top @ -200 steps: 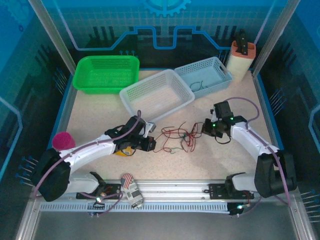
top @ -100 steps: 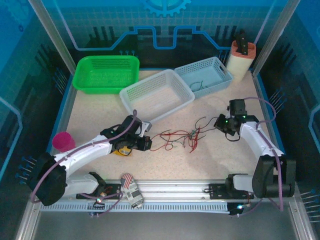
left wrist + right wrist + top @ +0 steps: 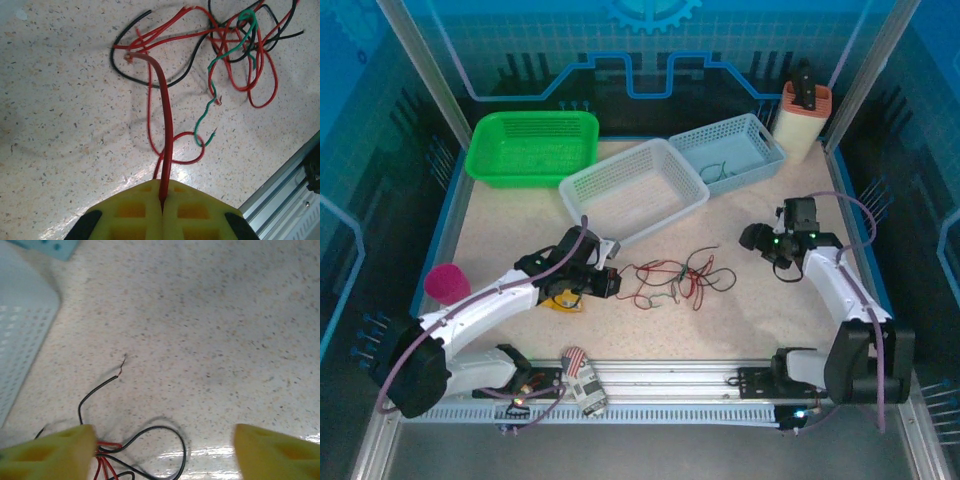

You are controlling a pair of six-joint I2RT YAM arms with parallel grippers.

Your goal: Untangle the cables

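Red cable (image 3: 168, 135) vanishes into left tool's (image 3: 162, 201) closed grip, tip apparently hidden

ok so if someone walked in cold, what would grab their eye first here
The red, black and green tangle of cables sprawled mid-table draws the eye first. Next comes the left gripper, clamped on one red cable at the tangle's left end, while the right gripper hangs wide open just right of the tangle. The bright green basket at the far left corner stands out too.
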